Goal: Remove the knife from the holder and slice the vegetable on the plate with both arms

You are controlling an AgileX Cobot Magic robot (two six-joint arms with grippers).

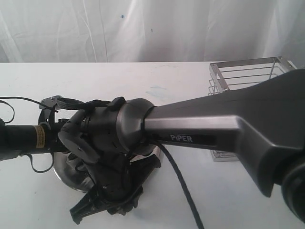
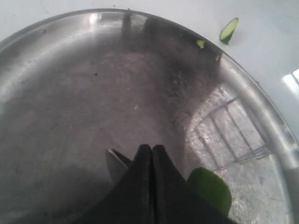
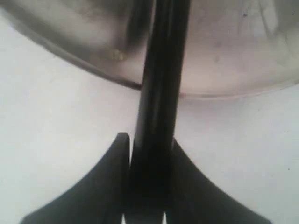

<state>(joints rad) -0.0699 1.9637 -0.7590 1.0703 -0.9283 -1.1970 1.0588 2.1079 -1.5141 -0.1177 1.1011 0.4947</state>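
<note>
Gripping the knife (image 3: 161, 70), right hand (image 3: 148, 138) sits by plate (image 3: 224, 46); left hand (image 2: 152, 147) pinched together, perhaps touching vegetable (image 2: 212, 189).

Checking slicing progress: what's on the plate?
A green cucumber piece lies beside the left fingers, a tiny scrap near the rim of the plate. Anything beneath the fingers is hidden.

Ext view: lit evenly by soft diffuse light; white tabletop (image 1: 143, 81) slightly washed out, right arm (image 1: 248, 114) rendered soft up close. L wrist: plate (image 2: 70, 93) dim at centre, bright glare w/ grid reflection seen toward its rim; left gripper (image 2: 152, 154) out of focus. R wrist: knife (image 3: 161, 93) heavily blurred, shadow cast on plate beside it, whole frame soft.
</note>
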